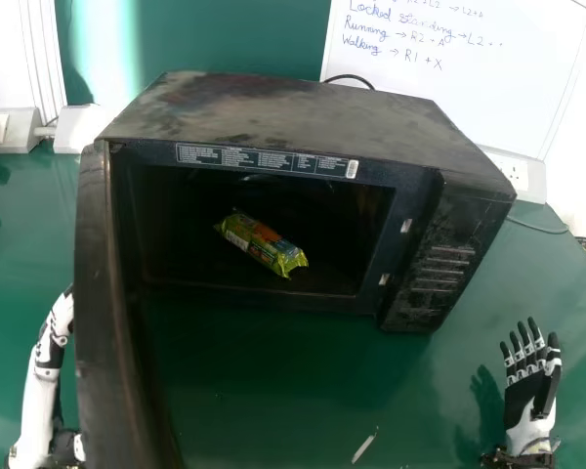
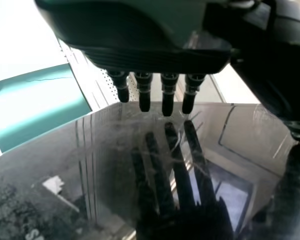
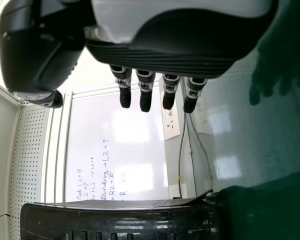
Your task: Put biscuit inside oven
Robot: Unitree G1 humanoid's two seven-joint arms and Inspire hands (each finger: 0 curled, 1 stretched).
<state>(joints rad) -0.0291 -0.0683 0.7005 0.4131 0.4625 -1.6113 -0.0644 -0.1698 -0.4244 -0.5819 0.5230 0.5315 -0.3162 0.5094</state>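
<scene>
Oven [image 1: 303, 112] with its door open, as I see it from my remote station; left and right are the robot's own. Nearest, in front of the oven, a pale scrap [image 1: 365, 446] lies on the green table [image 1: 273, 391]. In front of the oven and to its right is my right hand [image 1: 527, 396]: open, its fingers straight and directed away from me, the thumb beside them, with nothing in its hold. To the left of the oven, beyond the open door [image 1: 103, 322], is my left hand [image 1: 62, 311], partly hidden by that door. It too is open and holds nothing; its fingers [image 2: 168, 95] are straight, tips at the door's glossy outer face, which mirrors them. Whether all the tips touch it, I cannot tell. The door stands swung out toward me from the oven's left side. The control panel [image 1: 430, 264] occupies the oven's front, right of the opening. The biscuit [image 1: 262, 242], in a green and yellow wrapper with an orange patch, lies wholly inside the oven, aslant on its floor, apart from both hands. Behind the oven a black cable [image 1: 350, 78] arches up; also behind it, toward the right, are a wall socket [image 1: 514, 170] and a whiteboard [image 1: 469, 88] bearing handwriting.
</scene>
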